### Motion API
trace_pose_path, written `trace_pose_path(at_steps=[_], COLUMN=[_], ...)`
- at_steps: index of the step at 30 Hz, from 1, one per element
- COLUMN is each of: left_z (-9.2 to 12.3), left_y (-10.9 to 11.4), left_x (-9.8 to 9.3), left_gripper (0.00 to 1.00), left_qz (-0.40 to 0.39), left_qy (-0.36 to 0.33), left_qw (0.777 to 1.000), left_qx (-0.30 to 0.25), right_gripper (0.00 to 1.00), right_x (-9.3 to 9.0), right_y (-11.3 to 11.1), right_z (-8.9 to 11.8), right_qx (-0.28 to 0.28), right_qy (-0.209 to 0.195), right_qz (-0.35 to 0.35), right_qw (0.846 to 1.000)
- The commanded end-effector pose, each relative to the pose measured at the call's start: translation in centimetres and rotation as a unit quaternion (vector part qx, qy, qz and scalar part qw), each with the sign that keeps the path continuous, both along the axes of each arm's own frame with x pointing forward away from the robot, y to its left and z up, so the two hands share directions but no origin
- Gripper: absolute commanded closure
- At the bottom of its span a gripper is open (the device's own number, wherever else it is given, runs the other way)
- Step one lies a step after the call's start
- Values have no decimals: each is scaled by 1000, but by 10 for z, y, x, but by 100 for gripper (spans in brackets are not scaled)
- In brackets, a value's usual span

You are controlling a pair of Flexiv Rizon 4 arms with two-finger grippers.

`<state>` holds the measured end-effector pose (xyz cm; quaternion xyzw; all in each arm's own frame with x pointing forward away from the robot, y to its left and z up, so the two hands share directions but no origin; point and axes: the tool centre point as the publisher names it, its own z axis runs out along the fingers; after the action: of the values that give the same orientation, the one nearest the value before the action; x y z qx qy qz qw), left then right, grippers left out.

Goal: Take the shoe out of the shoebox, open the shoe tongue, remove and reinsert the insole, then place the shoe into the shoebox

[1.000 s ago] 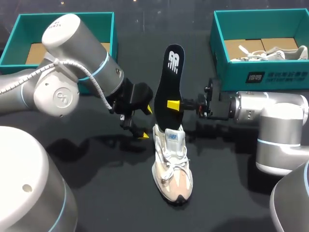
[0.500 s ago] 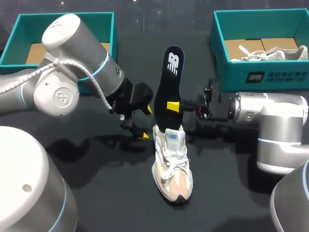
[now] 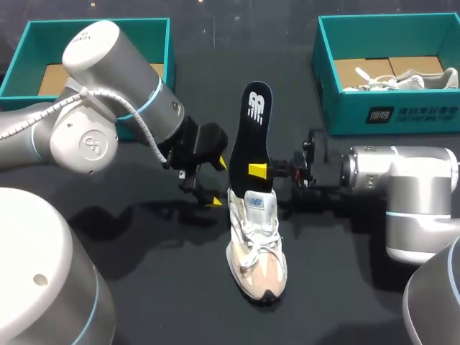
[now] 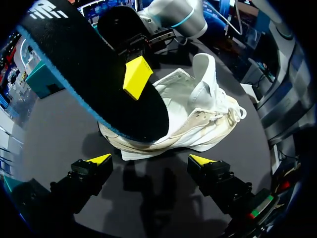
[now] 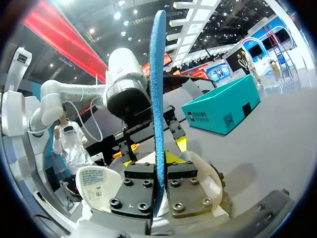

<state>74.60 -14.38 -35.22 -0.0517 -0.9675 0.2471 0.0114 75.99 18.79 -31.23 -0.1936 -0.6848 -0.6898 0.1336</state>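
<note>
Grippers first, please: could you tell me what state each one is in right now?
Left gripper: open, holding nothing.
Right gripper: shut on the insole.

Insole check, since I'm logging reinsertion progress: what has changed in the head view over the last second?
The right gripper, jaws shut on the insole, lowered it slightly toward the shoe. The left gripper, jaws open beside the shoe, and the shoe itself stayed put.
</note>
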Motion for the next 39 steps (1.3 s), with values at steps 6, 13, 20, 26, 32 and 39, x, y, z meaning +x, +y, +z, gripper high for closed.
trace_pose_path(at_steps=[6, 13, 20, 26, 32, 39], left_z=[-1, -1, -1, -1, -1, -1], left_y=[0, 0, 0, 0, 0, 0], left_x=[0, 0, 0, 0, 0, 0], left_gripper=[0, 0, 0, 0, 0, 0], left_qz=[0, 0, 0, 0, 0, 0], left_qy=[0, 0, 0, 0, 0, 0], left_qw=[1000, 1000, 1000, 1000, 1000, 1000], left_qx=[0, 0, 0, 0, 0, 0], right_gripper=[100, 100, 100, 100, 100, 72], right_x=[-13, -25, -38, -43, -44, -39], right_y=[0, 1, 2, 4, 4, 2], right_z=[-16, -30, -34, -39, -38, -29], right_qx=[-11, -17, -27, -39, -41, -45], right_qy=[25, 47, 60, 76, 77, 60], right_qz=[-4, -6, -12, -15, -14, -10], right_qw=[1000, 999, 998, 996, 996, 997])
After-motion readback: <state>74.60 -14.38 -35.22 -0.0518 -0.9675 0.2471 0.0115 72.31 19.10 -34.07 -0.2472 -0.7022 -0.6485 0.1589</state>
